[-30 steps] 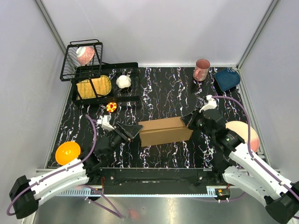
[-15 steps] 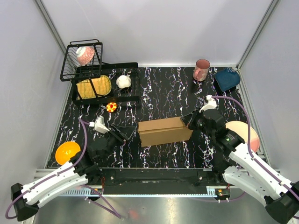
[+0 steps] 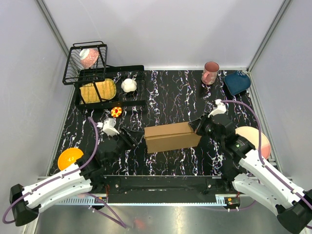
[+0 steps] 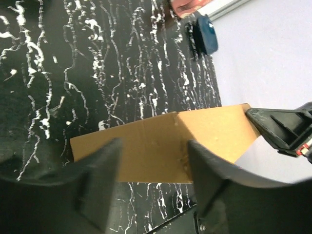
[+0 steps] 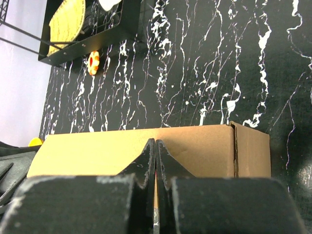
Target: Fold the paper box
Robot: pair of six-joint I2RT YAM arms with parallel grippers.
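The paper box [image 3: 171,137] is a closed brown cardboard block lying lengthwise mid-table. My left gripper [image 3: 130,138] sits just off its left end, a small gap away. In the left wrist view the left gripper [image 4: 153,168] is open, with nothing between its fingers [image 4: 100,180], and the box [image 4: 161,144] lies beyond them. My right gripper [image 3: 199,125] is at the box's right end. The right wrist view shows the right gripper [image 5: 156,153] shut, its tips pressed against the box's right end face.
A black wire rack [image 3: 90,63] and a tray with yellow pieces [image 3: 97,90] stand at the back left, with a white item [image 3: 128,85] and a small orange toy [image 3: 116,111] nearby. An orange bowl [image 3: 69,157] lies front left. A pink mug [image 3: 210,72], blue dish [image 3: 237,82] and pink plate [image 3: 253,139] are on the right.
My left gripper has backed away from the box's left end, which it was touching, and its jaws have narrowed a little. The right arm and the box have stayed put.
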